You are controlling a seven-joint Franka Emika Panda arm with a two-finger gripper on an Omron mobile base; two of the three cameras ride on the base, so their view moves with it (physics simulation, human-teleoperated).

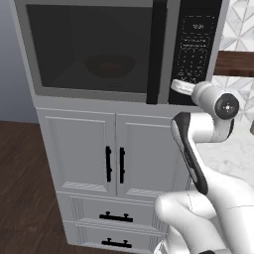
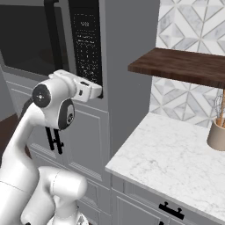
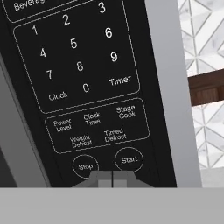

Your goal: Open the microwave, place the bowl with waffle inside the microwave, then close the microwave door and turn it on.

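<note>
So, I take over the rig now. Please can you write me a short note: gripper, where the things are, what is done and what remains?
Gripper: shut, empty, fingertips together at the bottom of the keypad, between the Stop button and the Start button.
Microwave: the microwave door is closed. The bowl with waffle sits inside, dim behind the dark window.
Done: door opened, bowl placed, door closed.
Left: press Start. Whether it is already pressed cannot be told.
</note>
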